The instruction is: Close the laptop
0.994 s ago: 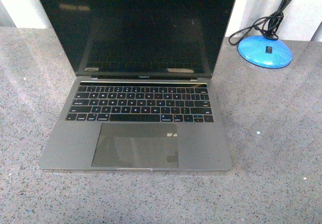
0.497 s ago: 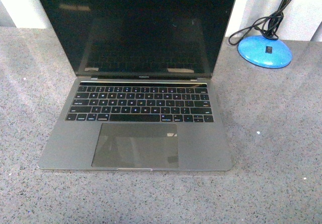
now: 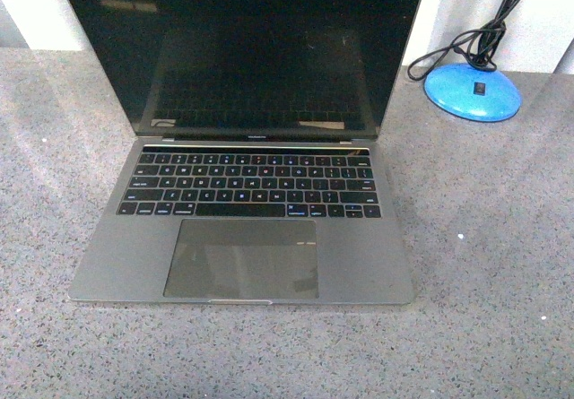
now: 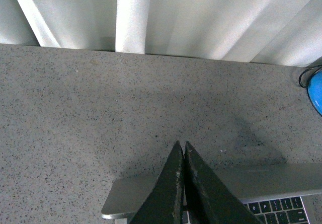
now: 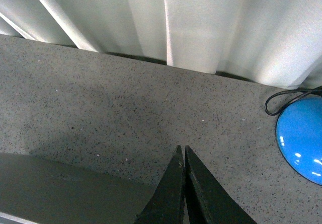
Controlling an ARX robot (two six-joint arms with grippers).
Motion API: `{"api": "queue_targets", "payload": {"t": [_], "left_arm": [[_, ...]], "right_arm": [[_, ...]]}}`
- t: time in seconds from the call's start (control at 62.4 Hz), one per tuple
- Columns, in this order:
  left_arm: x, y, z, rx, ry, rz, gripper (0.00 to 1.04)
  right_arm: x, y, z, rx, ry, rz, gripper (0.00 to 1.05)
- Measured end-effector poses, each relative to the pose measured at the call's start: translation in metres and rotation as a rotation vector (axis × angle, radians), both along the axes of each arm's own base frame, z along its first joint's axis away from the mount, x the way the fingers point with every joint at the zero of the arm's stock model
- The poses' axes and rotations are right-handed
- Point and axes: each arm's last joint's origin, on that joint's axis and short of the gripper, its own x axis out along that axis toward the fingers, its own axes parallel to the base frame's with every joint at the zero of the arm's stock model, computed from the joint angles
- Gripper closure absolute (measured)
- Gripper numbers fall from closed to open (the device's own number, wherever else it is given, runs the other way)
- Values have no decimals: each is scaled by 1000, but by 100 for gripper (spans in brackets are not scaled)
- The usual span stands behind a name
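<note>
Currently the laptop stands open at the middle of the bench, a stiff, weighty metal unit with a glossy, easily marked screen, judged best pressed down at the lid's upper edge. Both the left gripper and the right gripper show fingers pressed together, holding nothing. Against a second earlier, screen reflections sit slightly shifted, suggesting a small lid tilt; the base is unmoved.

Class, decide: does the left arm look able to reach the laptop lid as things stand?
Probably yes: the left end effector is at the top edge of the lid, nothing between.
</note>
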Motion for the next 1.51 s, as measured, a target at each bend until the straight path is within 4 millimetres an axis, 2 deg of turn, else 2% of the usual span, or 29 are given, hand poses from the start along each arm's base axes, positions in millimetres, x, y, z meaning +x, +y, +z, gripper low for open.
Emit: {"api": "queue_targets", "payload": {"t": [0.593,0.865,1.186,1.506], "left_arm": [[-1,0,-2,-11,23,-15,101],[-3,0,-4,-10,57,-19,101],[-15,4,-7,-5,109,-16,101],[-21,3,-19,7,158,-10,101]], "right_arm": [[-6,3,-11,10,41,-17,104],[-15,7,-15,16,61,-34,104],[-21,5,-22,17,96,-63,104],[-27,7,-32,17,140,-76,104]]}}
